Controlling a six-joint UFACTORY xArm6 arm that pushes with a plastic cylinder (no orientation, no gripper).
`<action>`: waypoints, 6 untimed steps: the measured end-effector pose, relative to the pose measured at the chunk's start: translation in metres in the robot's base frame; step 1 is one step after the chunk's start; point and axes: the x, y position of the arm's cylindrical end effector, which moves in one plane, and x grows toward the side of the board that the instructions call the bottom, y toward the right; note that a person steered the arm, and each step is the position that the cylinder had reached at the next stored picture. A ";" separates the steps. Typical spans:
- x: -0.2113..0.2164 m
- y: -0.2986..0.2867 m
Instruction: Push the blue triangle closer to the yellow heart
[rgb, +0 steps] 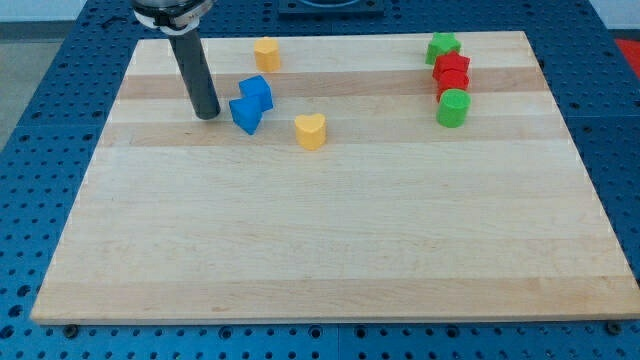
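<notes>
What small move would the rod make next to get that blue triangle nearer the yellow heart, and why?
Probably a short slide toward the view's right. My tip sits just left of the blue triangle block, with the yellow heart block farther right and slightly lower, so pushing right should carry the triangle toward it.

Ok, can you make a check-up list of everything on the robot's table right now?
Surface: wooden board on a blue perforated bench.
Job's things: blue triangle touching another blue block; yellow heart to its right, apart.
Clutter: yellow block near the view's top; green star, two red blocks and green cylinder bunched at the view's right.
Grippers: none; my tip sits just left of the blue triangle.
Cables: nothing seen.
Surroundings: only the bench.
</notes>
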 end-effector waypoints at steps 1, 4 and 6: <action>0.000 0.016; 0.003 0.035; -0.002 0.054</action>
